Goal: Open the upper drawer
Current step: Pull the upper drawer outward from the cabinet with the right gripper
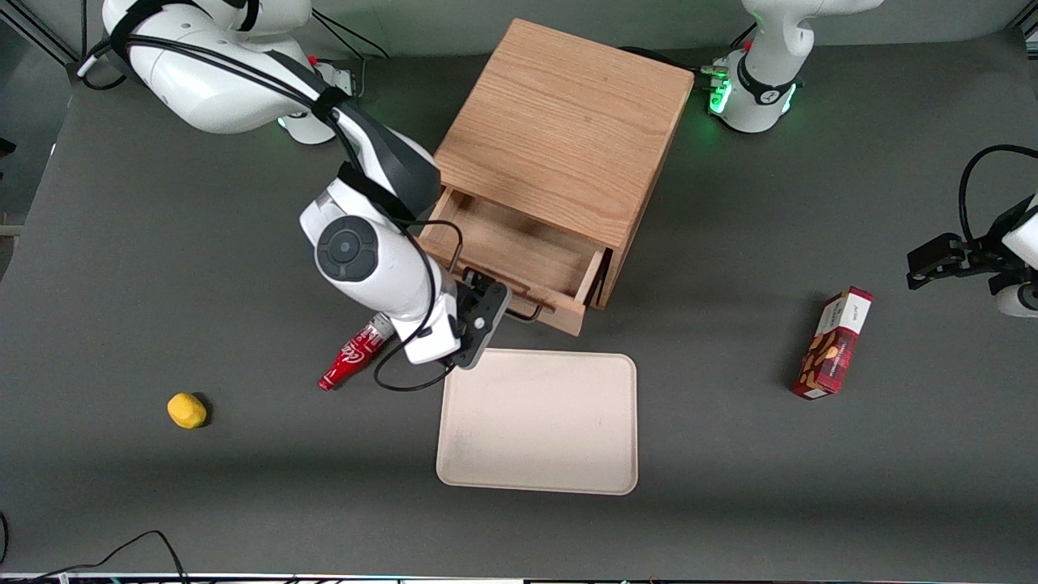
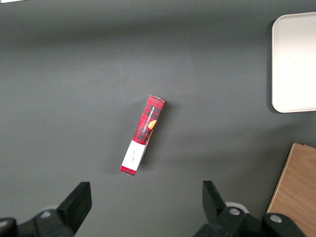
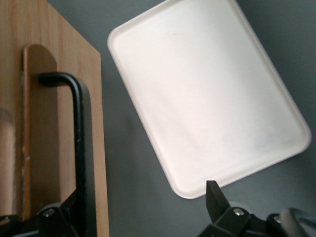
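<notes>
One claw (image 1: 486,312), fingers spread, is hovering at the upper drawer (image 1: 519,259), already pulled well out. Its wire handle (image 3: 74,143) is running alongside one finger, between the two.

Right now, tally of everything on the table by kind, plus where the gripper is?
Cabinet with upper drawer pulled out: 1
Tray: 1
Red bottle: 1
Red snack box: 1
Yellow object: 1
Total: 5
Gripper is at the drawer's black handle, fingers apart around it.
</notes>
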